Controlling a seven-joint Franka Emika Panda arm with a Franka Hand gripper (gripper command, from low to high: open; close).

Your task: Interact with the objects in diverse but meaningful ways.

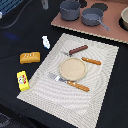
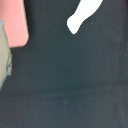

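Lying on dark table [image 1: 15, 75]: orange bread loaf [image 1: 29, 57], yellow carton [image 1: 22, 80], white fish [image 1: 46, 42], all off the placemat's [image 1: 100, 100] exterior-view left edge.
Sausage [image 1: 78, 50]: on the placemat, just beyond the tan plate [image 1: 73, 68].
Cutlery: orange-handled utensils [image 1: 91, 61] flank the plate.
Pots [image 1: 80, 12]: grey, on the brown board [image 1: 115, 32].
Wrist view: dark surface, a white shape [image 2: 82, 15].
Gripper: not visible in either view; state cannot be told.

Both pictures are low in resolution and soft. The exterior view is evenly, moderately lit, with faint shadows on the dark surface [image 1: 20, 95]. The wrist view is fairly evenly lit and only mildly blurred, the white shape's edges reasonably crisp.
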